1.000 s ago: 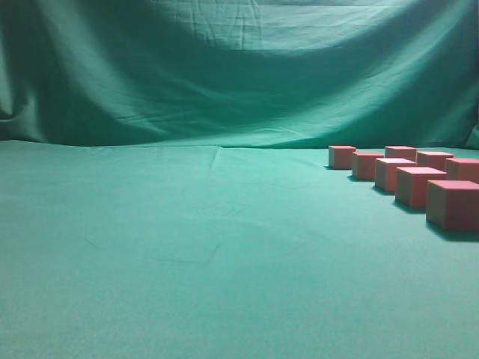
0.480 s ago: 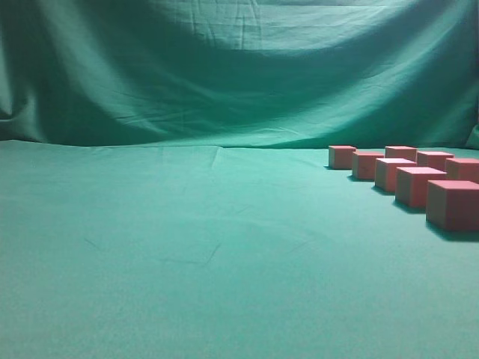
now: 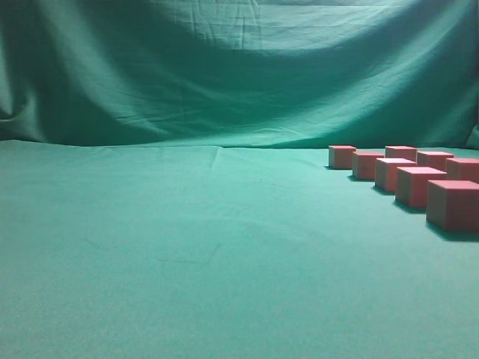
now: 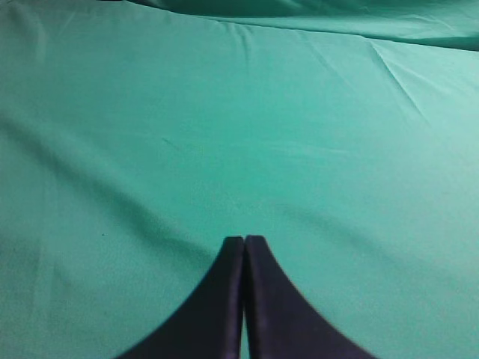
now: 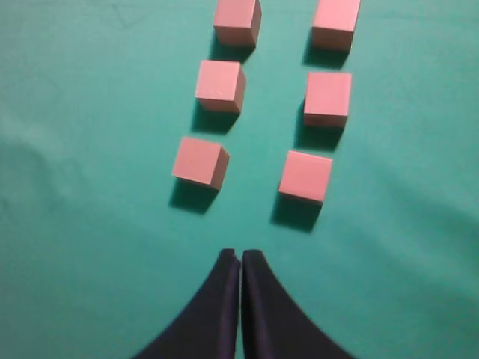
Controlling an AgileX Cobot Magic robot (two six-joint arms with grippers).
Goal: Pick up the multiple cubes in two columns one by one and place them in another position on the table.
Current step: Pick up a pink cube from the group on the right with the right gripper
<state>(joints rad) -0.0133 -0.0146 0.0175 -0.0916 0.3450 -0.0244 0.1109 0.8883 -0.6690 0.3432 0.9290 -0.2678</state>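
Note:
Several pinkish-red cubes stand in two columns on the green table (image 3: 187,247) at the right of the exterior view; the nearest cube (image 3: 453,205) is cut by the frame edge. In the right wrist view the two columns run away from me, with the closest cubes at left (image 5: 199,160) and right (image 5: 305,176). My right gripper (image 5: 240,254) is shut and empty, hovering just short of them, centred between the columns. My left gripper (image 4: 244,240) is shut and empty over bare cloth. Neither gripper shows in the exterior view.
A wrinkled green backdrop (image 3: 239,67) rises behind the table. Bare green cloth spreads across the left and middle of the exterior view. A crease (image 4: 397,75) crosses the cloth in the left wrist view.

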